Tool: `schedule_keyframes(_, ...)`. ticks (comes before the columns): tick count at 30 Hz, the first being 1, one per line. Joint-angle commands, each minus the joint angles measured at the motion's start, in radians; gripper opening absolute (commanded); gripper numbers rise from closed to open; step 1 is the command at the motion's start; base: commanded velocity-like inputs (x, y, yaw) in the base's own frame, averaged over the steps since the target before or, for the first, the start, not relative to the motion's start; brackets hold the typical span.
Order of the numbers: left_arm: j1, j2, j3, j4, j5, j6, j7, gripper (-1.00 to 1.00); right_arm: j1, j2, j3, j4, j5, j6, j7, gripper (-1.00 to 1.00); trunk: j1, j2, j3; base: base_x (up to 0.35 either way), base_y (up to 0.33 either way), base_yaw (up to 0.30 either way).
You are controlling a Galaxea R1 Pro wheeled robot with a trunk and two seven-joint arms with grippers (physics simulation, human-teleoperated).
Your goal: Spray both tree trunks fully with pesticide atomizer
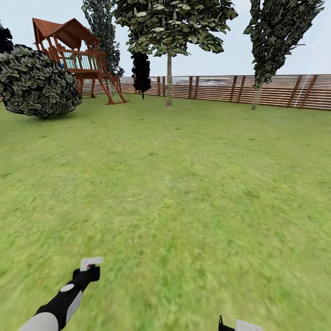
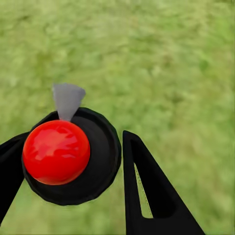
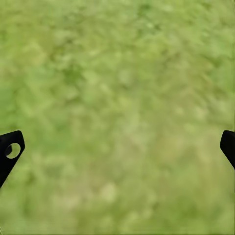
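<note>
Wide green lawn (image 1: pixel 184 184) out ahead, brown slat fence (image 1: pixel 276 92) ringing the far edge. Against that fence, a wooden play tower (image 1: pixel 78 55) with a peaked roof and a ladder; just beside the tower and nearer the camera, a big round dark bush (image 1: pixel 37 82). Between tower and the fence's far corner, one leafy tree (image 1: pixel 169 27) on a thin pale trunk, a small black cypress shape (image 1: pixel 141 71) just beside it, and a tall dark tree (image 1: pixel 276 37) leaning close to the fence.

Down at the near edge of the lawn, left hand (image 1: pixel 91 263) reaching forward on its black-and-white arm. Left wrist view up close: pesticide atomizer (image 2: pixel 73 156) seen from above, red top (image 2: pixel 56 152) like a glossy ball on a round black body, grey nozzle (image 2: pixel 67 100) pointing away, grass beneath. Left hand (image 2: pixel 71 166) clamped on it, one black finger (image 2: pixel 149 191) just beside the body, the other pressed at the opposite flank.

Right hand (image 1: pixel 239 325) barely poking up at the lawn's near edge. Right wrist view: right hand (image 3: pixel 117 147) spread wide, fingertips (image 3: pixel 11 149) far apart, nothing but blurred grass between.
</note>
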Motion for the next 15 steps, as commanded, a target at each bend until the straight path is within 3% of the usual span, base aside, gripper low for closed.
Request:
schedule_keyframes(1, 0.000, 0.000, 0.000, 0.000, 0.000, 0.000, 0.000, -1.00, 0.000, 0.000, 0.000, 0.000, 0.000, 0.000, 0.000, 1.00, 0.000, 0.000, 0.000, 0.340, 0.000, 0.000)
schedule_keyframes(15, 0.000, 0.000, 0.000, 0.000, 0.000, -0.001, 0.000, -1.00, 0.000, 0.000, 0.000, 0.000, 0.000, 0.000, 0.000, 1.00, 0.000, 0.000, 0.000, 0.340, 0.000, 0.000)
